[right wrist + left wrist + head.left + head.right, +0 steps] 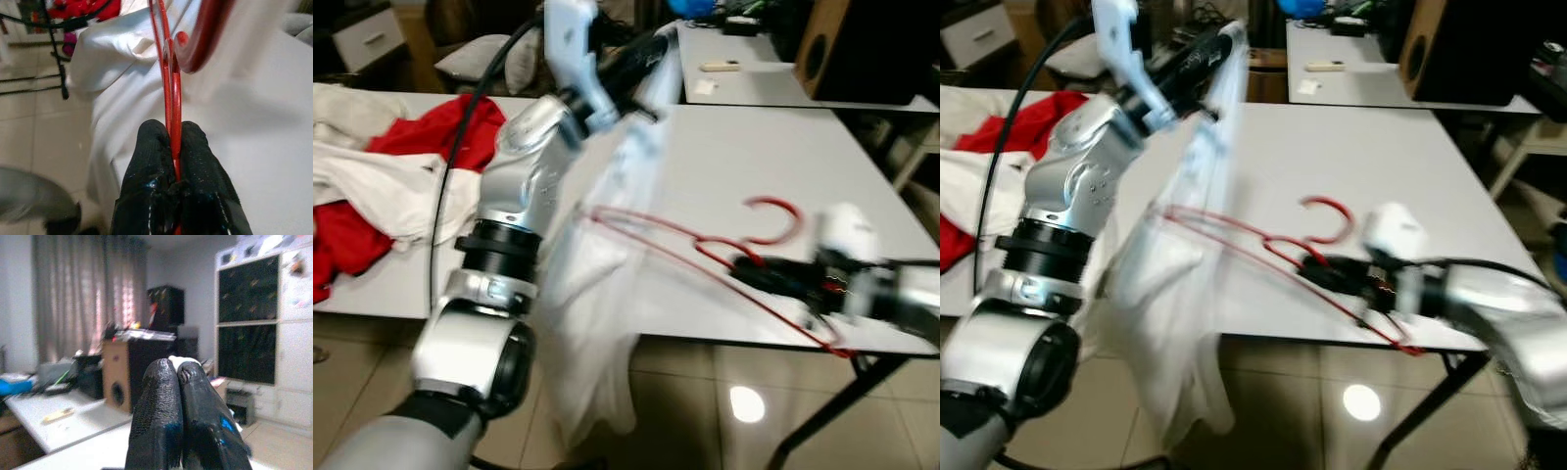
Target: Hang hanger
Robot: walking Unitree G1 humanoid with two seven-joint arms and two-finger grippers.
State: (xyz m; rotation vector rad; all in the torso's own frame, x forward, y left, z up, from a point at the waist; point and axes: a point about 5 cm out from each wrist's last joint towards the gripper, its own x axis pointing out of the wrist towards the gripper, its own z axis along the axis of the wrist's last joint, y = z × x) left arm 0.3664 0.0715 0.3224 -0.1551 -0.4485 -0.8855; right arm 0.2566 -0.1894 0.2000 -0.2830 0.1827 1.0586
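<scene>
Red wire hanger (pixel 705 250) sat clamped near its neck in the right gripper (pixel 174 142), partly threaded into the white garment (pixel 597 294) that the left gripper (pixel 178 377) pinched aloft over the table (pixel 783 166) edge — dressing looked half done, hanging not yet begun. Blur hid the hanger's far shoulder — no rail was visible.
</scene>
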